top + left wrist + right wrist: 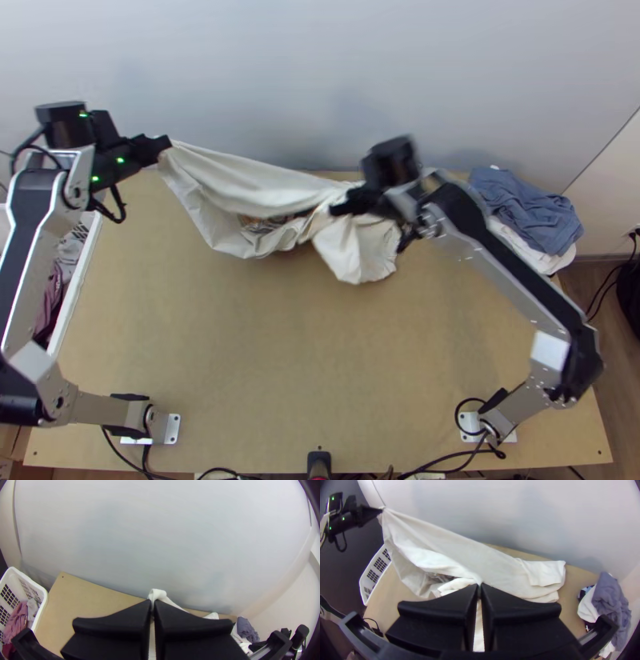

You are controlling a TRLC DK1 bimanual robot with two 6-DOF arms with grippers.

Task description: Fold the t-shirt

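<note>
Cream t-shirt (248, 182) pinched in closed left gripper (153, 603) and closed right gripper (479, 586); likely spreading step, next wants laying flat.

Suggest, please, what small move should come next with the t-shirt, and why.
I would probably raise the right gripper slightly, keeping its pinch. The left gripper holds one end of the cream t-shirt up, while cloth around the right one's fingers still hangs in loose folds above the table; lifting might let those straighten out before any fold.
</note>
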